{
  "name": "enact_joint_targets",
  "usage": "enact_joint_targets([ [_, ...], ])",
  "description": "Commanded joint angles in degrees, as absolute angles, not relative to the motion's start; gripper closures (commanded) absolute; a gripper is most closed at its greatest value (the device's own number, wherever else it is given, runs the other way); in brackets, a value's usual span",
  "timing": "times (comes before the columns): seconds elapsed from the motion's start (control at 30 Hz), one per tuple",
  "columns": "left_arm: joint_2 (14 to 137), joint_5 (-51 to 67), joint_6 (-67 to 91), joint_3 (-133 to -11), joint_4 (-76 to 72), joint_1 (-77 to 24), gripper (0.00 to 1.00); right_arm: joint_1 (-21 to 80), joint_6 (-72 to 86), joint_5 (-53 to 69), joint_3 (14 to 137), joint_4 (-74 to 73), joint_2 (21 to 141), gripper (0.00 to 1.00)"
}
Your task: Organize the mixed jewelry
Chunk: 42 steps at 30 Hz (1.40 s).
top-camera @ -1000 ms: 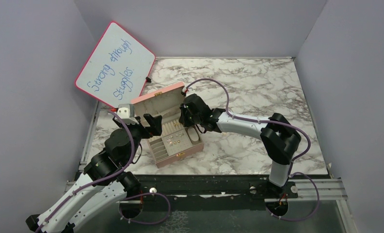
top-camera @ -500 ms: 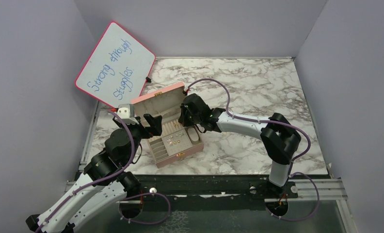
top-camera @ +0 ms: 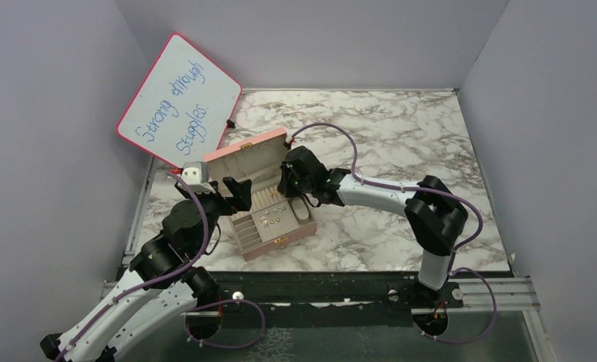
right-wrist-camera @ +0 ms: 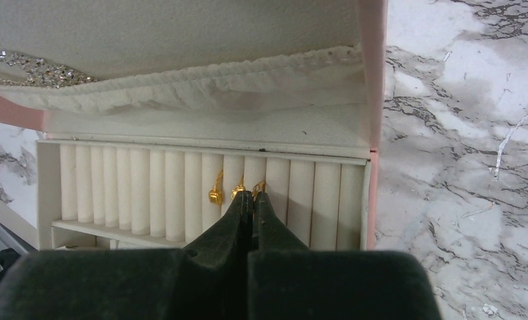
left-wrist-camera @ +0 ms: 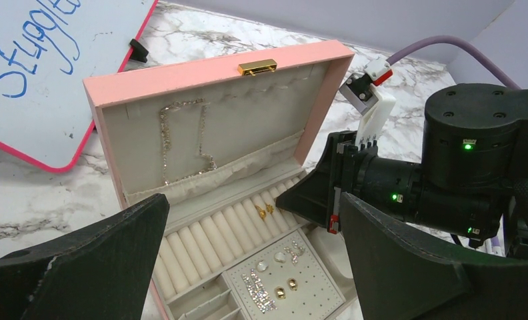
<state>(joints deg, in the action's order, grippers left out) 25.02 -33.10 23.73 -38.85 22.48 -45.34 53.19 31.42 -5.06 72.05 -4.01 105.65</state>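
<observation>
**Right gripper at the ring rolls, a ring being seated**

The right gripper [right-wrist-camera: 251, 199] was pinched fully together, its tips pressed against each other with no gap showing. They sat at the ring rolls [right-wrist-camera: 141, 193], right beside the nearest of three gold rings [right-wrist-camera: 216, 195] tucked into the slots. The tips touched or almost touched that ring. Whether they actually gripped it could not be told, since the ring showed only as a sliver beside them.

The left gripper [left-wrist-camera: 253, 207] stood spread wide and held nothing. It hovered at the near left side of the pink box [left-wrist-camera: 215, 73], with its fingers framing the view into it.

The rest of the jewelry lay in the box as well. The stud pieces [left-wrist-camera: 275, 267] were on the perforated pad in front of the rolls, and a glittering necklace [left-wrist-camera: 181, 133] hung in the pocket of the raised lid. The box stood on the marble table [top-camera: 401, 136], near a leaning whiteboard [top-camera: 179, 98].

The step in hand looked like placing a ring into its slot, so the sorting seemed well along. The next move would probably be a straight lift away from the rolls without snagging the neighbouring rings. If a ring was in fact pinched, the tips would first need to part slightly.
</observation>
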Motion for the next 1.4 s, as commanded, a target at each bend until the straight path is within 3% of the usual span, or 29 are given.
enact_joint_targets([
  [0.0,24.43,-34.45,23.73,-38.5,22.32,-45.04,0.01,53.7,30.72,-7.38,73.28,-5.01,107.91,0.99],
  [0.4,24.52,-34.58,23.73,-38.5,22.46,-45.07,0.01,53.7,30.32,-10.49,75.15,-7.08,109.46,0.98],
  [0.67,24.7,-34.54,23.86,-38.54,22.45,-45.08,0.01,53.69,32.3,-11.26,76.28,-10.3,105.56,0.71],
  [0.97,25.65,-33.18,24.26,-38.37,22.3,-45.09,0.01,53.69,33.96,-10.64,71.92,-8.51,95.71,0.69],
  [1.37,28.89,-23.25,24.97,-36.96,19.92,-45.06,0.01,50.02,44.66,-30.6,58.67,-21.38,80.19,0.62],
])
